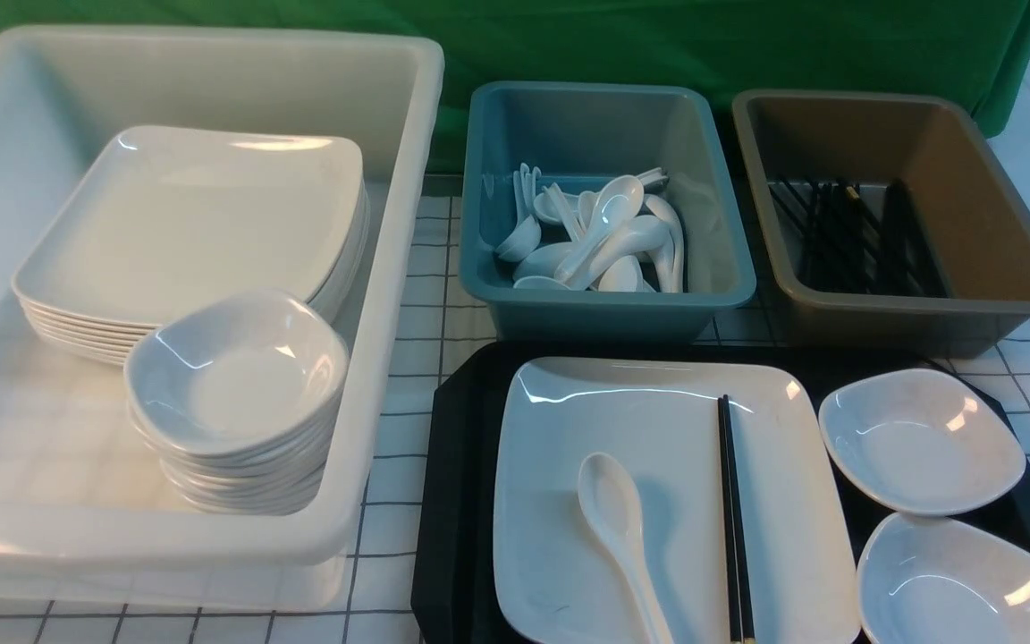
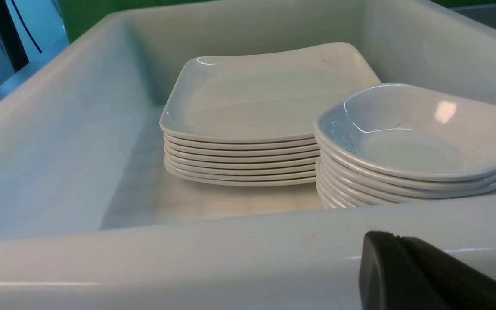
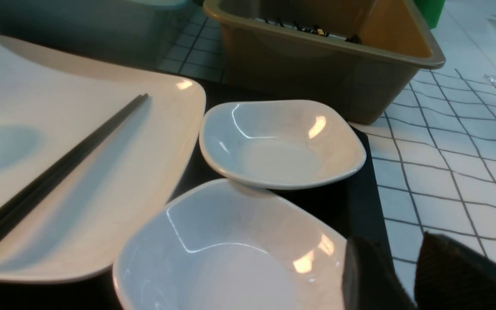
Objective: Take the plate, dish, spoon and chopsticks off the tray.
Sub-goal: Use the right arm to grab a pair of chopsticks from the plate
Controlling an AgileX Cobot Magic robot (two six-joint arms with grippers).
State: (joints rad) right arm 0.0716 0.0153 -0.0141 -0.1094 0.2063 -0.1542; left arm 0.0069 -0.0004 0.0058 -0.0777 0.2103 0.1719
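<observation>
The black tray [image 1: 457, 501] lies at the front right. On it sits the large white plate [image 1: 658, 420], which carries the white spoon [image 1: 613, 510] and the black chopsticks [image 1: 731, 519]. Two small white dishes [image 1: 922, 443] [image 1: 962, 586] stand on the tray to the plate's right. In the right wrist view my right gripper [image 3: 396, 254] is open and empty, beside the near dish [image 3: 230, 254] at the tray's right rim [image 3: 362, 198]. The plate [image 3: 101, 142] and chopsticks [image 3: 58, 172] show there too. My left gripper [image 2: 396, 239] is shut and empty, in front of the white tub's near wall.
A big white tub [image 1: 390, 268] at the left holds a stack of plates [image 1: 193, 215] and a stack of dishes [image 1: 238, 376]. A blue tub [image 1: 604, 304] with spoons and a brown tub [image 1: 1016, 268] with chopsticks stand behind the tray.
</observation>
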